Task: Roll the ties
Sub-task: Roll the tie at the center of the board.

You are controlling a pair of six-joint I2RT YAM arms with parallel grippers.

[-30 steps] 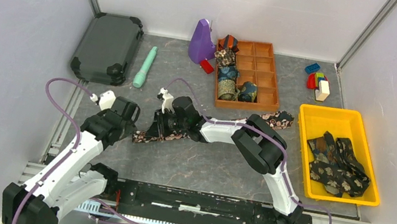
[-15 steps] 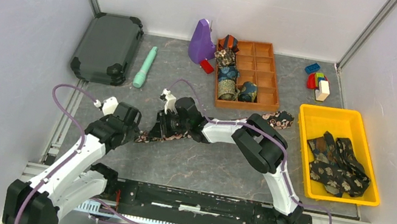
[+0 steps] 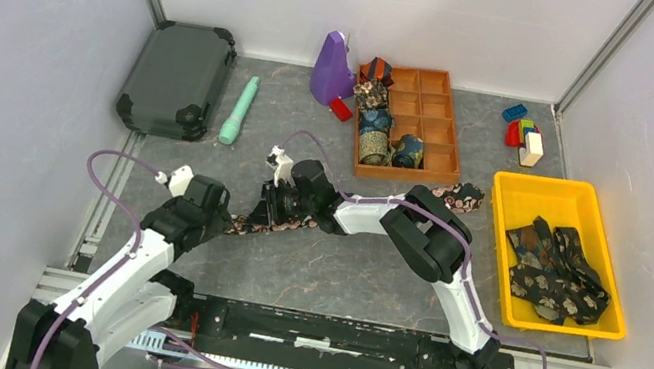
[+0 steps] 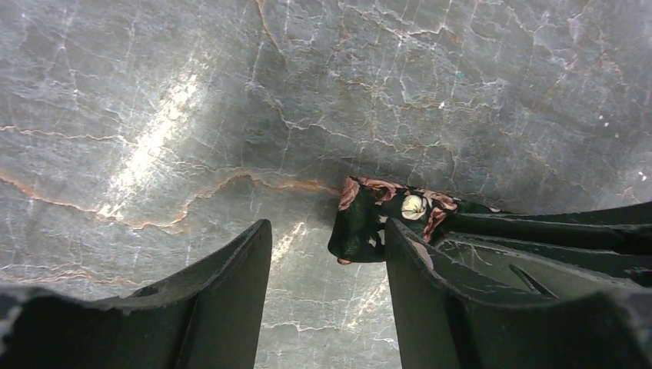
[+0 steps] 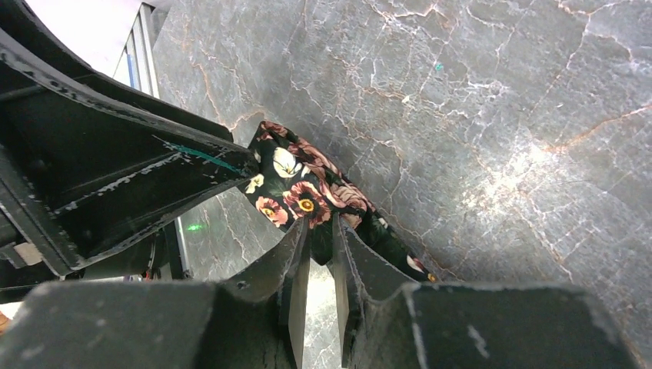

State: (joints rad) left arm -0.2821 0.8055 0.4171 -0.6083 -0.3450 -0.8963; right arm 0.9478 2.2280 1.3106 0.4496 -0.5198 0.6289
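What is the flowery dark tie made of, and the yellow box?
The dark flowery necktie looks like soft cloth: it folds and wrinkles. The yellow rectangular bin is probably smooth hard plastic: even colour, moulded rounded rim.

A tie (image 3: 295,226) lay flat on the counter (image 3: 338,273). The right claw (image 3: 271,207) sat on it; the left claw (image 3: 220,224) was at its left end. Rolled ties (image 3: 374,142) occupied the tray (image 3: 439,103); loose ties (image 3: 556,271) lay in the bin (image 3: 544,197).

A dark, pink-flowered tie (image 5: 300,188) lies stretched out flat.
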